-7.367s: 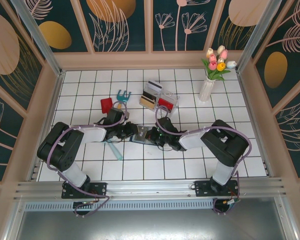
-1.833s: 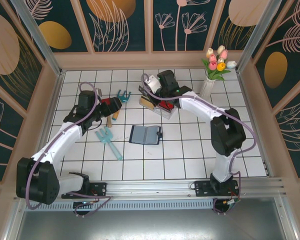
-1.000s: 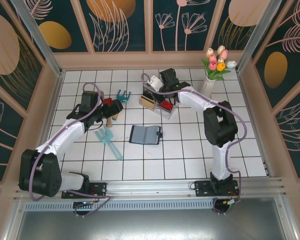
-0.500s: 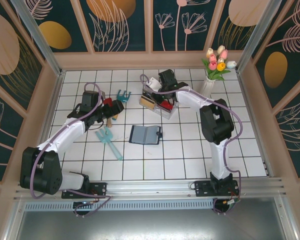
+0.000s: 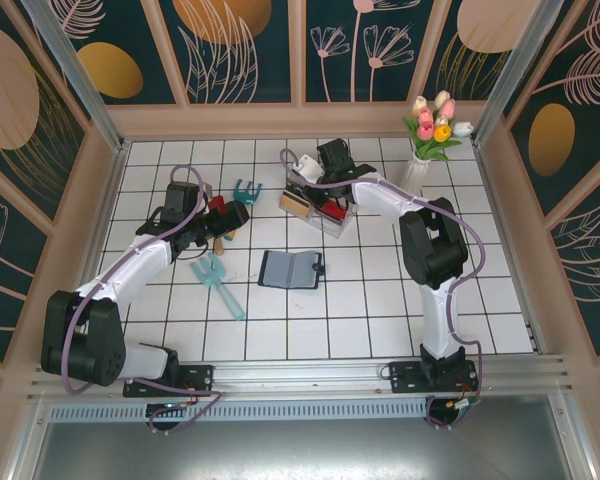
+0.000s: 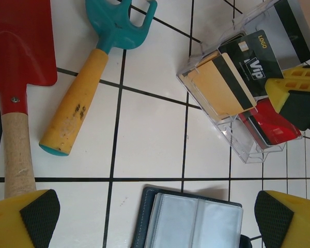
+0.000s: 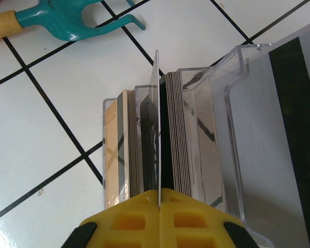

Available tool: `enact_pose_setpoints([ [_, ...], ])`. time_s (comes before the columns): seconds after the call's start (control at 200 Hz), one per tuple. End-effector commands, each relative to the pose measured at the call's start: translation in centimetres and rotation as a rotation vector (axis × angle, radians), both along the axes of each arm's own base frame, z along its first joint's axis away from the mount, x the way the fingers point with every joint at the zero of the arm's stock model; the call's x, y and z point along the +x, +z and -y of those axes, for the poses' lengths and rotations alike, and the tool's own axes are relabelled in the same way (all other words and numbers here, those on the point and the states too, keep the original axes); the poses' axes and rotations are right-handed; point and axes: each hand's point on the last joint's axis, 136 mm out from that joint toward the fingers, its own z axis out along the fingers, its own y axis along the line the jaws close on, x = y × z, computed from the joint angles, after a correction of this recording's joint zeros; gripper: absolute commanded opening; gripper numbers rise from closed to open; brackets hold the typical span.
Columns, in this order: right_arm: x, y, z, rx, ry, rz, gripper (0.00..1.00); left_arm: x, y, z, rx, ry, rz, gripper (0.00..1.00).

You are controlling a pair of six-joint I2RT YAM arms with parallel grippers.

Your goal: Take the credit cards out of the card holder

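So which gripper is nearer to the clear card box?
Right. The right gripper is directly over the clear card box; the left gripper is apart to its left, by the red shovel.

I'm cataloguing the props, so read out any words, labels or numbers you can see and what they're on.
"VIP": on the black card standing in the clear box.
"LOGO": small gold letters, same card's corner.
Nothing else is readable in these views.
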Motion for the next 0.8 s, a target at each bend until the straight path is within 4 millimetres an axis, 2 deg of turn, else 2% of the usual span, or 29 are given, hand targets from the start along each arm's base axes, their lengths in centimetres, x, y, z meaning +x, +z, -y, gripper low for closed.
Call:
enact_pose_setpoints([
  [0.0, 1.0, -0.4, 0.8, -0.029, -0.021, 0.01, 0.06, 0.8, 1.2, 0.2, -0.008, -0.026, 0.042, 0.98],
  [0.145, 1.2, 0.3, 0.5, -0.023, -0.029, 0.023, 0.13, 0.7, 1.2, 0.3, -0.007, -0.03, 0.043, 0.98],
  [0.48, 1.0, 2.6, 0.0, 0.017, -0.026, 0.047, 0.17, 0.7, 1.2, 0.4, -0.007, -0.039, 0.046, 0.99],
  [0.671, 1.1, 2.5, 0.1, 0.003, -0.044, 0.049, 0.17, 0.6, 1.1, 0.4, -0.008, -0.042, 0.044, 0.98],
  [0.746, 0.9, 3.6, -0.2, 0.034, -0.048, 0.049, 0.18, 0.5, 1.0, 0.4, -0.006, -0.043, 0.042, 0.98],
  [0.796, 0.8, 5.2, -0.4, 0.073, -0.056, 0.06, 0.2, 0.5, 1.1, 0.4, -0.007, -0.045, 0.042, 0.98],
])
